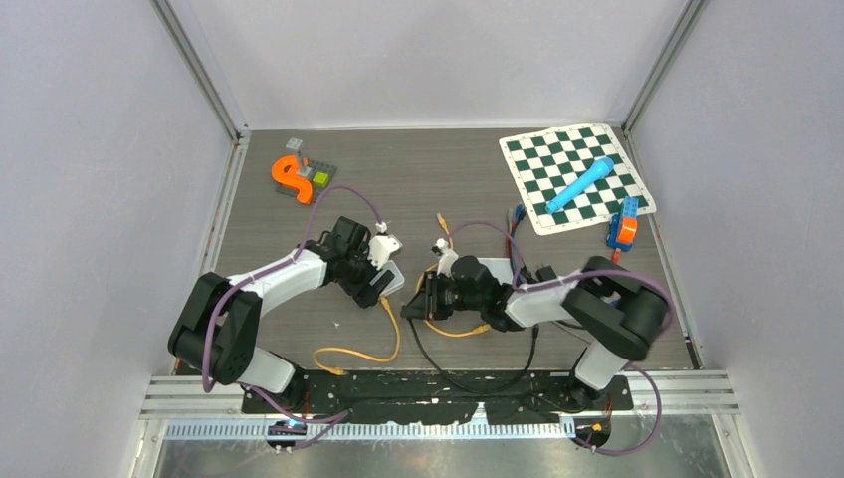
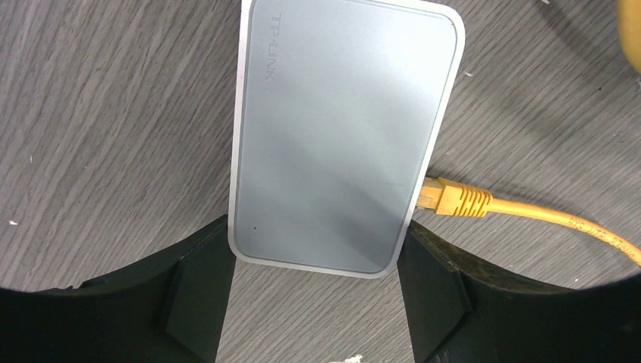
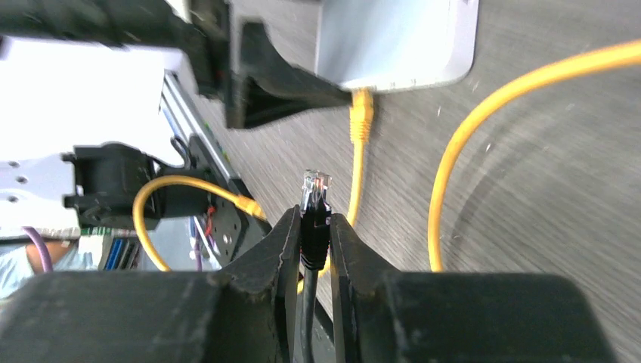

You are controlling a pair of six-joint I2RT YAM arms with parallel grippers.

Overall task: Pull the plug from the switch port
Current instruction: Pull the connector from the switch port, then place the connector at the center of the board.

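The grey TP-LINK switch lies on the table, and my left gripper is shut on its near end, one finger against each side. A yellow plug sits in a port on its right side. My right gripper is shut on a black plug, whose clear tip points at the switch with a gap between them. The black plug is out of the port. In the top view the two grippers meet mid-table, left and right.
Yellow cable loops toward the near edge and a black cable trails by the arm bases. A checkered mat with a blue marker lies back right, an orange-blue toy beside it. An orange S-shape and bricks sit back left.
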